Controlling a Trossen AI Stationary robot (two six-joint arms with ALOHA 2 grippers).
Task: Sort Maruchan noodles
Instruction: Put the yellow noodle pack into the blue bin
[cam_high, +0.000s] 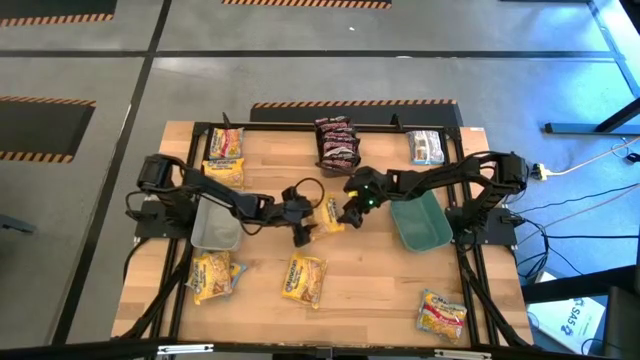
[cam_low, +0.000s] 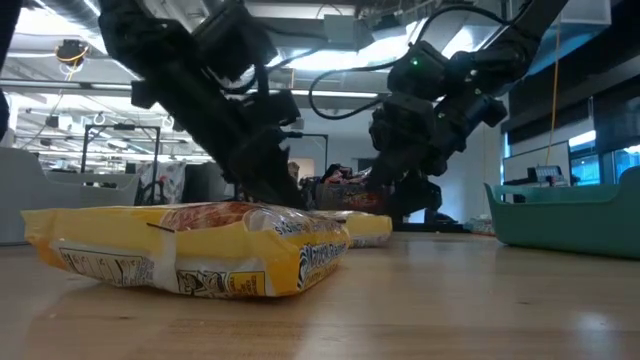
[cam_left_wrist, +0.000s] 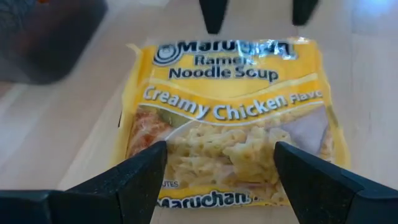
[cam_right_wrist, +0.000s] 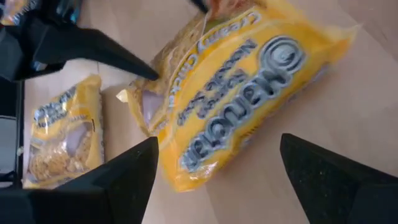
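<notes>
Both open: left gripper (cam_high: 303, 233) and right gripper (cam_high: 350, 213), flanking yellow Creamy Chicken packet (cam_high: 329, 213) at wooden table (cam_high: 380, 280) centre.

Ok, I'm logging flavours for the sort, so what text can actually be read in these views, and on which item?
"Maruchan Ramen Noodle Soup": yellow packet between the left gripper fingers, wrist view.
"Creamy Chicken Flavor": same packet.
"Maruchan": its lower edge, partly cut off.
"Maruchan Ramen Noodle Soup", upside down: same packet, right gripper wrist view.
Dark red packets, silver packet: print too small to read.
"Maruchan": also on the yellow packet at front centre, low view.
</notes>
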